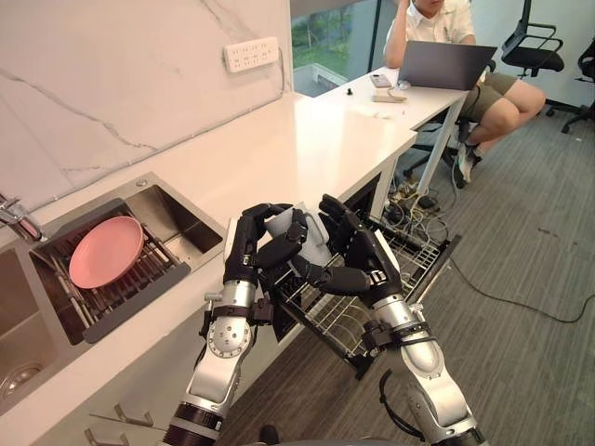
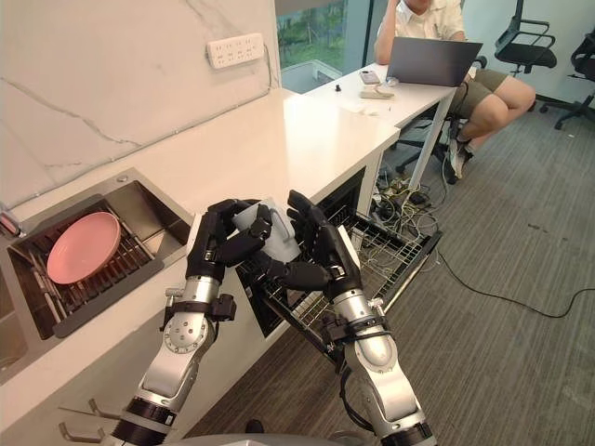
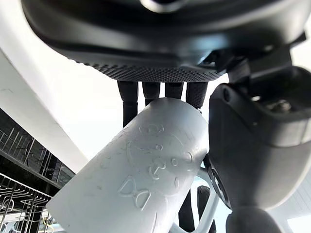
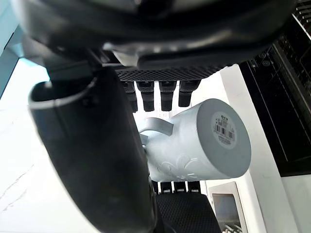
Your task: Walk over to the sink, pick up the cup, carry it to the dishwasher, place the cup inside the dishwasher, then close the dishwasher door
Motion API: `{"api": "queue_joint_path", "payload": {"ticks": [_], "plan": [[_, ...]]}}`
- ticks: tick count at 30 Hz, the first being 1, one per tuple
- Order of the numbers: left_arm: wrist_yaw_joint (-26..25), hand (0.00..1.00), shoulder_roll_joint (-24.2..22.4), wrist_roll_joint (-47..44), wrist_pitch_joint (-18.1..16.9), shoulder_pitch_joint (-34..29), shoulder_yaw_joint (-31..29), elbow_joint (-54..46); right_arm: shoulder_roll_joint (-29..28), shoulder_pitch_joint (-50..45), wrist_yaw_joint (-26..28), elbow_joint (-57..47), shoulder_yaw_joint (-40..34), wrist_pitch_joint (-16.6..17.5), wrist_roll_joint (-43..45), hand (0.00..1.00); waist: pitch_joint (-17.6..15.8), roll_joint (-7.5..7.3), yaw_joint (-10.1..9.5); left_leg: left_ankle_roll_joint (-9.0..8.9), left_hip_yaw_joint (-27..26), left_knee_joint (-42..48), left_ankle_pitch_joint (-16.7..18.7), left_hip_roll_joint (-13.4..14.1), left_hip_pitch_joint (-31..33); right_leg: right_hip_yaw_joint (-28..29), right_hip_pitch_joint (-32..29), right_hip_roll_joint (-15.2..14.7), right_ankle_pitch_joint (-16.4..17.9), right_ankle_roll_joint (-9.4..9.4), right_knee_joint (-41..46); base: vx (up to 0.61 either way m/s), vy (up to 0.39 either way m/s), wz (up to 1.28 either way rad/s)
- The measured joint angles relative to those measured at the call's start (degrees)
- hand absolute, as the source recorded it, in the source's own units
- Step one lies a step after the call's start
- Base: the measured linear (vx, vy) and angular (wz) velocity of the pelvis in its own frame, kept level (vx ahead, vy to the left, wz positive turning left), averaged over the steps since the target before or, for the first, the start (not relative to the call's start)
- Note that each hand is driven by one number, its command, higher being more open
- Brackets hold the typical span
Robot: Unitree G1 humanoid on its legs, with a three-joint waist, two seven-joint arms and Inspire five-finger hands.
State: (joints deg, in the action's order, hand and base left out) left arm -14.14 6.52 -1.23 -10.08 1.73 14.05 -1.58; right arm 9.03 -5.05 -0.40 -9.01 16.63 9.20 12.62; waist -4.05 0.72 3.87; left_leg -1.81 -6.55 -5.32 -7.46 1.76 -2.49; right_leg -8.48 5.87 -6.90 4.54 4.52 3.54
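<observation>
A pale grey cup (image 1: 311, 237) with a handle hangs between both hands at the counter's front edge, above the pulled-out wire dishwasher rack (image 1: 414, 255). My left hand (image 1: 246, 246) curls its fingers and thumb round the cup's body (image 3: 146, 165). From the other side my right hand (image 1: 367, 255) is held mostly open, fingers upright beside the cup. The cup lies tilted, its base facing the right wrist camera. The dishwasher stands open under the counter.
A sink (image 1: 177, 218) at the left holds a drying rack with a pink plate (image 1: 107, 251). The white counter (image 1: 316, 139) runs back to a desk where a person (image 1: 437, 19) sits at a laptop (image 1: 446, 63). Cables lie on the carpet (image 1: 521, 279) at right.
</observation>
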Motion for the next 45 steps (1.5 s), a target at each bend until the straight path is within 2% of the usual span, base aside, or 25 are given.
{"api": "queue_joint_path", "payload": {"ticks": [6,10,20,21,26,37,38,45], "plan": [[-1.45,0.30,-0.57,-0.36,1.06,0.00,0.45,-0.28,-1.22,0.01,-2.61,0.85,0.05,-0.35,-3.39,0.90,0.52,-0.08,0.16,-0.11,0.81,0.00,-0.44,-0.07,0.60,-0.55,-0.16,-0.01,-0.05,-0.02,-0.06,-0.01,-0.007,0.07],[-1.87,0.30,-0.89,-0.41,1.06,0.01,6.46,-3.39,-3.30,2.49,-6.68,4.70,-0.23,-2.62,-4.31,0.90,0.63,-0.09,-0.11,0.13,1.25,-0.01,-0.91,-0.07,1.89,-1.06,-1.28,0.01,-0.18,-0.20,-0.15,-0.05,0.001,0.06],[-1.99,0.30,-0.78,-0.75,1.09,0.02,6.57,-3.39,-3.56,2.50,-7.27,4.72,0.07,-3.01,-5.53,0.90,0.89,-0.13,0.01,0.14,1.52,0.01,-1.18,-0.09,2.29,-1.51,-1.34,0.05,-0.58,-0.09,-0.52,-0.01,-0.004,0.02],[-1.99,0.30,-0.78,-0.96,1.11,0.02,6.59,-3.39,-3.56,2.50,-7.27,4.72,0.07,-3.06,-5.52,0.30,1.03,-0.14,0.01,0.16,1.55,0.02,-1.22,-0.10,2.44,-1.54,-1.46,0.05,-0.59,-0.09,-0.51,0.00,0.000,0.00],[-1.99,0.30,-0.77,-1.26,1.68,0.08,6.76,-3.39,-3.54,2.79,-7.29,5.70,0.06,-3.36,-5.23,0.30,2.34,-0.20,0.01,0.14,1.91,0.20,-1.33,-0.14,3.05,-1.90,-1.73,0.06,-0.76,-0.10,-0.55,0.00,-0.004,0.02],[-1.99,0.30,0.43,-0.42,1.96,2.06,8.54,-4.31,-1.58,4.93,-7.29,8.08,-0.56,-3.22,-0.27,0.30,2.38,-0.23,-0.09,0.19,2.75,0.05,-1.80,-0.22,3.49,-2.60,-1.77,0.04,-0.79,-0.16,-0.55,-0.02,-0.004,0.04],[-2.01,0.90,0.47,0.54,2.02,2.05,8.54,-4.98,-1.52,4.93,-7.06,7.96,-0.65,-2.75,-0.13,0.30,2.38,-0.23,-0.07,0.20,2.75,0.09,-1.81,-0.21,3.48,-2.59,-1.76,0.04,-0.81,-0.17,-0.54,0.00,0.000,0.00],[-2.02,0.90,-0.72,1.99,1.94,1.03,10.13,-12.68,-3.80,4.35,-6.30,4.38,-3.32,-0.44,1.25,0.30,2.38,-0.25,-0.15,0.19,2.75,0.24,-1.82,-0.21,3.31,-2.60,-1.49,0.05,-0.97,-0.07,-0.55,0.00,0.000,0.00]]}}
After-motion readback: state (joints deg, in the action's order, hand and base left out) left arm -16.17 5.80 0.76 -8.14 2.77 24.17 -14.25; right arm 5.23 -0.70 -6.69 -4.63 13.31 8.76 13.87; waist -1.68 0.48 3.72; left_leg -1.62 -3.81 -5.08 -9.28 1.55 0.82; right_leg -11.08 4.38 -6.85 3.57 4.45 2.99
